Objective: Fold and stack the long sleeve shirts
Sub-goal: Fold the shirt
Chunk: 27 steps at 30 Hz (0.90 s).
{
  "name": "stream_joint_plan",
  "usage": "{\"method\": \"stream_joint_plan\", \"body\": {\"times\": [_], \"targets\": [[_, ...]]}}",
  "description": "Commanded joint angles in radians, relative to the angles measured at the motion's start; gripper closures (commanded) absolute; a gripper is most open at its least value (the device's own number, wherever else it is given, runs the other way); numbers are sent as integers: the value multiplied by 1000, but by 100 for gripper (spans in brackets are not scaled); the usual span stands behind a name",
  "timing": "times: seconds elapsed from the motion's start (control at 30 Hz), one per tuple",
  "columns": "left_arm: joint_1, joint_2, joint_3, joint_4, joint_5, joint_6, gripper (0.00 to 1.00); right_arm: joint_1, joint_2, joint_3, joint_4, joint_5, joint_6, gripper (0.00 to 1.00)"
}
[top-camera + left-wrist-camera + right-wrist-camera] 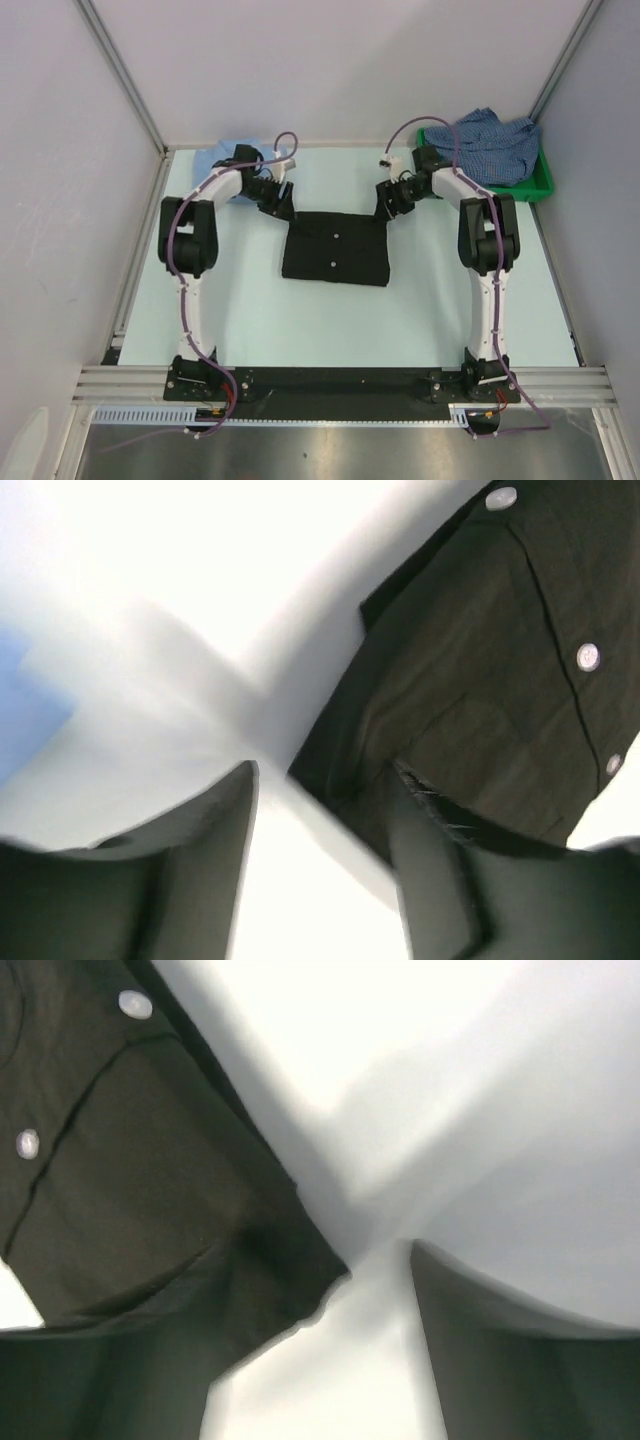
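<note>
Black shirt (335, 250) lies folded into a rectangle mid-table (420, 320), buttons up, and both arms are in at its far edge: left pincer (280, 200) at the far-left corner, right pincer (386, 205) at the far-right one. Both pincers stand open, with bare table showing between the fingers in each wrist view and a shirt corner just beside one finger — nothing gripped. Light blue shirt (222, 152) sits at the table's far-left corner behind the left arm — the checked shirt (495, 145) is heaped in the green bin (541, 182) at the far-right corner.
</note>
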Motion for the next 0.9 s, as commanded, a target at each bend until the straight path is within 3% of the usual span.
{"method": "stream_joint_plan", "body": {"times": [0.0,0.07,0.23,0.3,0.4,0.43,0.47,0.5,0.53,0.57,0.67,0.87], "targets": [[69,-297,-107,96,72,-47,28,-90,-185,12,-17,-48,77,10],[68,-410,-188,101,65,-6,5,-110,-262,-30,-22,-106,143,0],[-67,-778,-418,185,-189,212,1,-17,-526,-182,10,-128,213,0],[-114,-863,-473,271,-190,238,1,67,-580,-255,53,-118,203,0],[-122,-885,-535,307,-62,17,1,169,-645,-395,137,-163,292,0],[-122,-868,-535,247,159,16,1,189,-652,-447,179,-205,356,0],[-130,-851,-540,174,261,30,1,206,-660,-503,245,-230,425,0],[-142,-837,-561,146,310,-17,1,224,-663,-627,417,-255,499,0],[-153,-811,-623,165,350,-118,0,252,-660,-666,495,-272,635,0],[-173,-802,-665,206,414,-167,0,267,-652,-700,550,-278,669,0],[-213,-741,-806,491,485,-361,1,290,-608,-763,685,-296,734,1],[-243,-535,-888,780,464,-626,1,269,-479,-847,836,-364,877,0]]}}
